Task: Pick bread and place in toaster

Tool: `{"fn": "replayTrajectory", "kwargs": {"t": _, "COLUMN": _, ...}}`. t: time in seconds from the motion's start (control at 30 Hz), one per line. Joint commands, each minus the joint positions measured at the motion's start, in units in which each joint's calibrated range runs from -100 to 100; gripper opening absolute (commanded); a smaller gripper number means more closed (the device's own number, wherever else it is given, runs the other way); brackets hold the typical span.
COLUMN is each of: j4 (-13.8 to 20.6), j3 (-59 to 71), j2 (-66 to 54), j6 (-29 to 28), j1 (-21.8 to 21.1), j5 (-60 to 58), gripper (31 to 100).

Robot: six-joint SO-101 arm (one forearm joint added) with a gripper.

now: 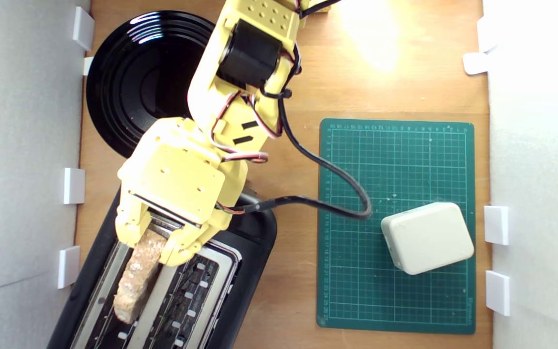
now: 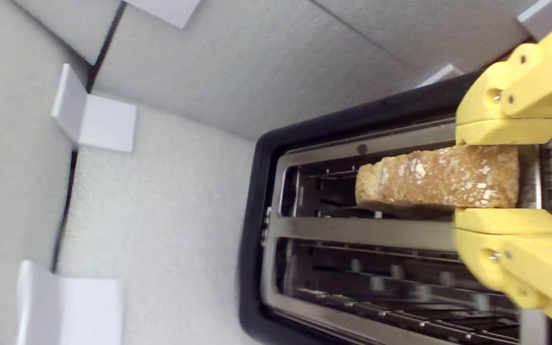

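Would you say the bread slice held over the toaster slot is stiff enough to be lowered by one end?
Probably stiff: the bread juts unsupported from the tool without sagging. Likely light, given its holey crumb. The crust looks rough, so slipping seems unlikely, though crumbs may shed into the toaster.

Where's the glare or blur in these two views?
Exterior view: a blown-out hotspot on the table near the top, and bright streaks on the black plate. Wrist view: evenly lit; bread and gripper sharp, the toaster's empty slot slightly soft.
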Motion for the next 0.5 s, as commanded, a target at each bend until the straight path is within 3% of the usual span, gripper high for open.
{"fn": "replayTrajectory", "kwargs": {"t": 0.0, "j4": -0.61, "j3": -1.53, "j2": 1.01, "j6": -0.19, "j1": 1.33, "j5": -1.56, "gripper": 57.5}}
{"fn": "replayTrajectory", "kwargs": {"t": 0.27, "j4": -0.7, "j3": -1.53, "j2": 2.92, "j6": 0.07, "j1": 1.49, "j5": -1.56, "gripper": 59.9}}
{"fn": "replayTrajectory", "kwargs": {"t": 0.33, "j4": -1.88, "j3": -1.44, "j2": 2.59, "j6": 0.34, "j1": 1.49, "j5": -1.56, "gripper": 67.5}}
{"fn": "replayTrajectory", "kwargs": {"t": 0.47, "j4": -1.88, "j3": -1.44, "j2": 2.5, "j6": 0.96, "j1": 1.49, "j5": -1.56, "gripper": 75.9}}
